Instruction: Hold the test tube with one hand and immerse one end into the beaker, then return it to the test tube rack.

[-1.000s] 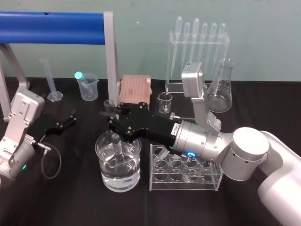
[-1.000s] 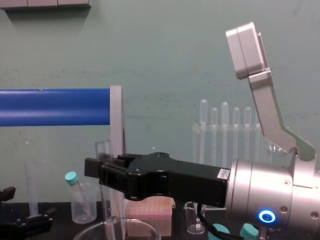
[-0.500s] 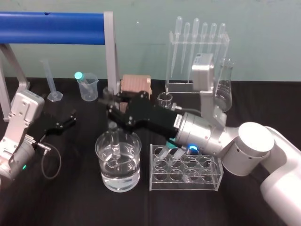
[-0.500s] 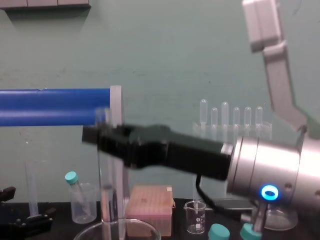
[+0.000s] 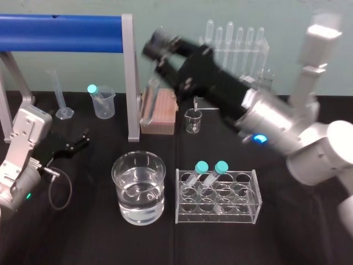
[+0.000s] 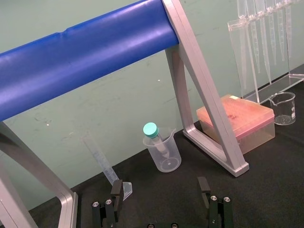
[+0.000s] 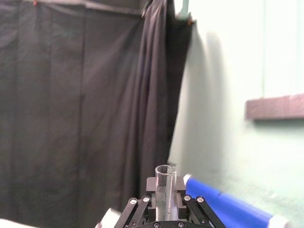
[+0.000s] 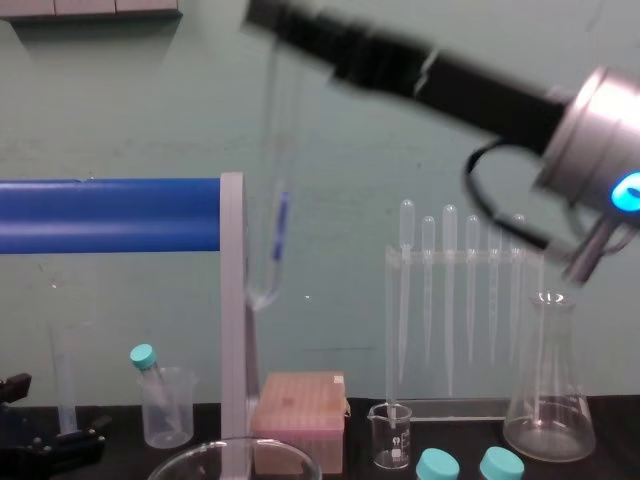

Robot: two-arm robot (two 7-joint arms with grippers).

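Note:
My right gripper (image 5: 158, 45) is raised high over the back of the table, shut on the top of the clear test tube (image 5: 148, 102). The tube hangs down in the air beside the grey post, its round bottom well above the table. In the chest view the test tube (image 8: 272, 200) hangs from the right gripper (image 8: 268, 18) far above the beaker's rim (image 8: 180, 462). The right wrist view has the tube's open mouth (image 7: 166, 175) between the fingers. The wide beaker (image 5: 118, 165), part full of water, stands left of the clear test tube rack (image 5: 182, 212). My left gripper (image 5: 76, 144) rests open at the left.
Two teal-capped tubes (image 5: 201, 167) lean in the rack. A blue bar on grey posts (image 5: 130, 77) spans the back left. Behind stand a pink box (image 5: 162, 107), a small glass beaker (image 5: 193, 120), a dropper stand (image 5: 231, 38), a plastic beaker (image 5: 103, 102) and a measuring cylinder (image 5: 59, 96).
The right gripper has lifted the test tube straight out of the beaker and swung it up and to the right, away from the blue bar. The left arm has not moved.

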